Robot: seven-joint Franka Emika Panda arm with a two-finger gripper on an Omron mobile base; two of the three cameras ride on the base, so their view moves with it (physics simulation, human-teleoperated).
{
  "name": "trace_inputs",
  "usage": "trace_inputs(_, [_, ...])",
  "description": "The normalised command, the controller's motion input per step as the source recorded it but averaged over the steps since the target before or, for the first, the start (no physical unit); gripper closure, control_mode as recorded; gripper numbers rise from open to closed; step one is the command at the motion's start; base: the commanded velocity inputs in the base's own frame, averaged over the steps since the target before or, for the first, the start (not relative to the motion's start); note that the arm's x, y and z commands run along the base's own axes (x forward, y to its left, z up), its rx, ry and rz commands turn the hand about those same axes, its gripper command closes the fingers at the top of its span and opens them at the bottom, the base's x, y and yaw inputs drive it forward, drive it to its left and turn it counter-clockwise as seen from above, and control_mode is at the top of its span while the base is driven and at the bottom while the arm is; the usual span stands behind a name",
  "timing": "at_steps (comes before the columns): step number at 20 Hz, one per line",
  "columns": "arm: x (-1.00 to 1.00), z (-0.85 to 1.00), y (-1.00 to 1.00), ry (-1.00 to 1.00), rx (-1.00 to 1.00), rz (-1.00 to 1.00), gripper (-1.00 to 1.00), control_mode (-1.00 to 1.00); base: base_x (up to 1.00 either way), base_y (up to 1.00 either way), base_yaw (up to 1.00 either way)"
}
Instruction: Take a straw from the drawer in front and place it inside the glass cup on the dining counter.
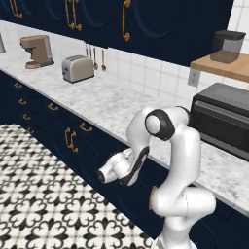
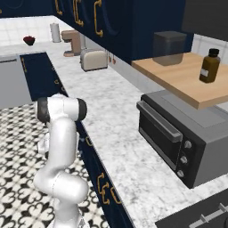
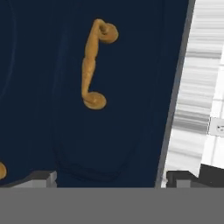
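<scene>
Barely started: the drawer point(image 3: 109, 109) was closed, just under the bench's front edge. The end effector point(image 3: 107, 179) faced its brass handle point(image 3: 94, 65), fingers apart and empty. Opening it, grabbing the straw and reaching the cup were all left.

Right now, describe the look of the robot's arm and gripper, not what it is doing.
The arm is glossy white, built of rounded tubular links with dark grey caps and bands at the joints. No cables or markings show. Of the gripper, the hand view shows two small grey blocky fingertips at the bottom.
</scene>
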Motion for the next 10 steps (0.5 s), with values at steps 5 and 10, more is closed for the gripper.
trace_inputs(5, [0.55, -0.24, 0.0, 0.0, -0.05, 0.0, -1.0, -1.0, 0.0, 0.0, 0.0])
trace_inputs(10, [0.68, -0.13, -0.07, 0.0, 0.0, 0.0, -1.0, -1.0, 0.0, 0.0, 0.0])
